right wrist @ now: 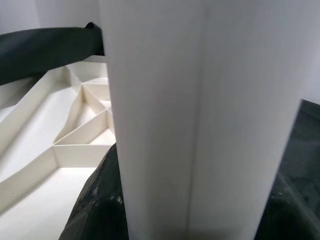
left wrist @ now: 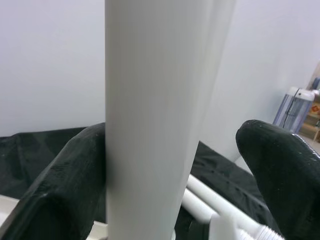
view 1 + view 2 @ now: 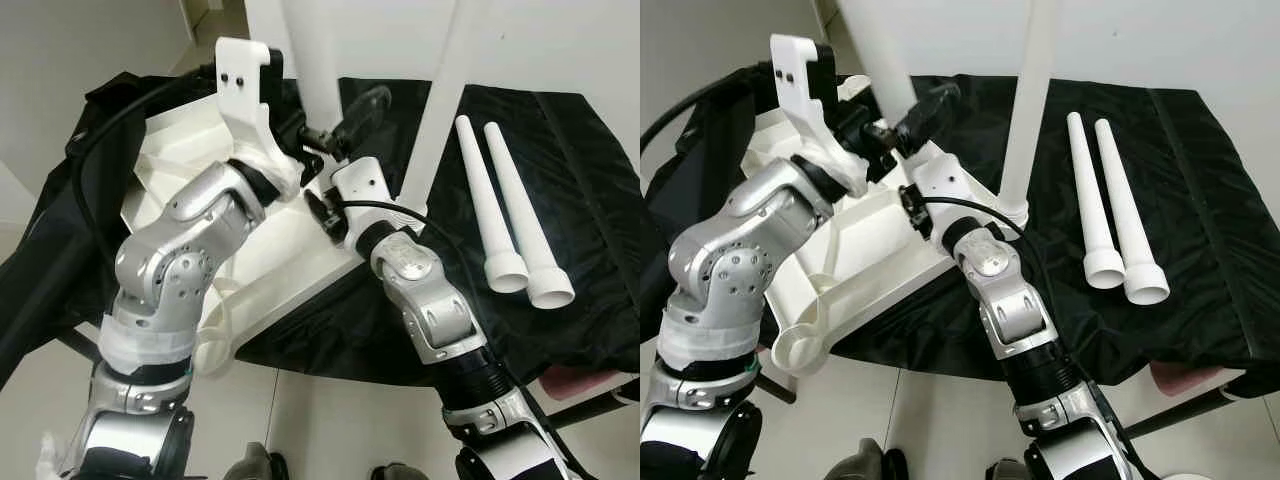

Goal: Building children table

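Upside-down white tabletop (image 3: 875,235) lies on black cloth (image 3: 1200,220); both grippers at upright leg (image 3: 880,75): left gripper (image 2: 170,170) spread w/ one finger touching, right gripper (image 1: 185,200) pinching it; risk: leg tilts, cross-threads in socket; two spare legs (image 3: 1105,205) lie beside

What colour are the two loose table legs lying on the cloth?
White. The two loose legs lie side by side on the black cloth, clearest in the right eye view.

Both head eyes look steeply down on the same upturned tabletop (image 3: 870,250) and black cloth (image 3: 1200,200), while each wrist camera sits very close against an upright white leg (image 2: 150,120).
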`<state>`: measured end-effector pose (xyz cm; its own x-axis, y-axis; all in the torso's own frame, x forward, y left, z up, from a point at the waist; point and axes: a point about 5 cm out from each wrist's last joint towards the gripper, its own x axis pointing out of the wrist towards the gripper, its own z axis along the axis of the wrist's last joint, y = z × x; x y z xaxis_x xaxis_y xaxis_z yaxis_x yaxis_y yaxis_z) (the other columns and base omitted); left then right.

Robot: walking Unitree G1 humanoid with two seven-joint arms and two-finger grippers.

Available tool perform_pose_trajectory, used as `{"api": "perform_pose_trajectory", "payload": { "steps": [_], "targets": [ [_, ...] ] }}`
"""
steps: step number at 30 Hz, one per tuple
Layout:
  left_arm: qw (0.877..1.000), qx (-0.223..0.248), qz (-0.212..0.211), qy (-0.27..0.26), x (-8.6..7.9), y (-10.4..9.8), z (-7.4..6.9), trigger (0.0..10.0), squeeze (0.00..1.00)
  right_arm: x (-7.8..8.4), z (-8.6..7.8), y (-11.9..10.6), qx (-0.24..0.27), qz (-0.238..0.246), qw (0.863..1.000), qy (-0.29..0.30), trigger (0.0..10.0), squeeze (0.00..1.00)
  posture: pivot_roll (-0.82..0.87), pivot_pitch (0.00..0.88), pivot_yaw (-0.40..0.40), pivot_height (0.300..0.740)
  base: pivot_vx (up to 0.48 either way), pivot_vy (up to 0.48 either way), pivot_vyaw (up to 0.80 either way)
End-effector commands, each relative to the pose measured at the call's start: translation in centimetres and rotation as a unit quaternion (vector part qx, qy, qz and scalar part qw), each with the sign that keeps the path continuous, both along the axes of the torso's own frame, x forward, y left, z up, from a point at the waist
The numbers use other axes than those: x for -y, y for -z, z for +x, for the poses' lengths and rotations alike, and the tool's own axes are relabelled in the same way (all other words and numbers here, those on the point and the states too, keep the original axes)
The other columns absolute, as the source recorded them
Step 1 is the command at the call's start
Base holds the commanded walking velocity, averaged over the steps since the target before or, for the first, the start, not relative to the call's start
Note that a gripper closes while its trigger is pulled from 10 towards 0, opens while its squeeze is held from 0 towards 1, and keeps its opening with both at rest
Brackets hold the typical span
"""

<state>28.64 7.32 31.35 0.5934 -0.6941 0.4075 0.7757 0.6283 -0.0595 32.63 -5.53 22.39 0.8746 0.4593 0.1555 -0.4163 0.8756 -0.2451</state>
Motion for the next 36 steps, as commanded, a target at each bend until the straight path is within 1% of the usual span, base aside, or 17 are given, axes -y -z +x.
{"api": "perform_pose_trajectory", "payload": {
  "steps": [1,7,11,13,18,20,22,23,24,25,26,27,32,33,34,35,36],
  "targets": [
    [0.999,0.026,0.027,0.034,0.0,0.3,-0.7,10.0,0.00,0.6,0.1,-0.3,0.000,0.023,1.000,0.014,10.0,0.00,-0.10,0.081,0.071,0.740,0.000,0.000,0.00],
    [0.999,0.014,0.048,0.008,-1.4,1.6,-1.2,10.0,0.00,1.8,-0.2,-0.9,0.023,0.058,0.998,0.029,10.0,0.00,-0.10,0.095,0.065,0.740,0.000,0.000,0.00],
    [0.998,0.012,0.055,0.008,-1.5,1.9,-1.5,10.0,0.00,2.0,-0.5,-0.9,0.029,0.065,0.997,0.028,10.0,0.00,-0.10,0.099,0.063,0.740,0.000,0.000,0.00],
    [0.996,0.011,0.093,-0.002,-1.7,3.3,-1.8,10.0,0.00,2.4,-1.2,-0.9,0.047,0.074,0.996,0.022,10.0,0.00,-0.10,0.107,0.058,0.740,0.000,0.000,0.00],
    [0.991,0.002,0.132,-0.010,-1.8,5.0,-1.9,10.0,0.00,2.9,-2.0,-1.0,0.067,0.089,0.994,0.015,10.0,0.00,-0.10,0.112,0.058,0.740,0.000,0.000,0.00],
    [0.985,-0.011,0.172,-0.014,-1.7,6.9,-1.9,10.0,0.00,3.4,-2.8,-1.6,0.089,0.107,0.990,0.007,10.0,0.00,-0.10,0.120,0.061,0.740,0.000,0.000,0.00],
    [0.985,-0.011,0.172,-0.014,-1.7,6.9,-1.9,10.0,0.00,3.4,-2.8,-1.6,0.089,0.107,0.990,0.007,10.0,0.00,-0.10,0.120,0.061,0.740,0.000,0.000,0.00],
    [0.981,-0.018,0.192,-0.015,-1.7,7.8,-1.9,10.0,0.00,3.6,-3.1,-2.0,0.099,0.115,0.988,0.004,10.0,0.00,-0.11,0.123,0.064,0.740,0.000,0.000,0.00],
    [0.981,-0.018,0.192,-0.015,-1.7,7.8,-1.9,10.0,0.00,3.6,-3.1,-2.0,0.099,0.115,0.988,0.004,10.0,0.00,-0.11,0.123,0.064,0.740,0.000,0.000,0.00],
    [0.976,-0.030,0.217,-0.016,-1.6,9.0,-1.8,10.0,0.00,3.9,-3.4,-2.5,0.114,0.128,0.985,0.000,10.0,0.00,-0.11,0.123,0.066,0.740,0.000,0.000,0.00],
    [0.976,-0.030,0.217,-0.016,-1.6,9.0,-1.8,10.0,0.00,3.9,-3.4,-2.5,0.114,0.128,0.985,0.000,10.0,0.00,-0.11,0.123,0.066,0.740,0.000,0.000,0.00],
    [0.968,-0.048,0.247,-0.017,-1.7,10.4,-1.7,10.0,0.00,4.3,-3.8,-3.0,0.127,0.139,0.982,-0.003,10.0,0.00,-0.11,0.123,0.068,0.740,0.000,0.000,0.00],
    [0.954,-0.075,0.289,-0.027,-1.9,12.5,-1.5,10.0,0.00,4.7,-4.1,-3.5,0.145,0.149,0.978,-0.004,10.0,0.00,-0.11,0.123,0.071,0.740,0.000,0.000,0.00],
    [0.940,-0.095,0.326,-0.019,-2.1,14.2,-1.8,10.0,0.00,5.0,-4.4,-3.6,0.154,0.152,0.976,-0.001,10.0,0.00,-0.12,0.123,0.071,0.740,0.000,0.000,0.00],
    [0.932,-0.098,0.348,-0.015,-2.2,14.9,-2.0,10.0,0.00,5.1,-4.4,-3.6,0.155,0.152,0.976,0.000,10.0,0.00,-0.12,0.122,0.072,0.740,0.000,0.000,0.00],
    [0.932,-0.098,0.348,-0.015,-2.2,14.9,-2.0,10.0,0.00,5.1,-4.4,-3.6,0.155,0.152,0.976,0.000,10.0,0.00,-0.12,0.122,0.072,0.740,0.000,0.000,0.00],
    [0.926,-0.100,0.365,-0.010,-2.3,15.6,-2.2,10.0,0.00,5.1,-4.4,-3.6,0.155,0.152,0.976,0.000,10.0,0.00,-0.12,0.122,0.072,0.740,0.000,0.000,0.00]
  ]
}}
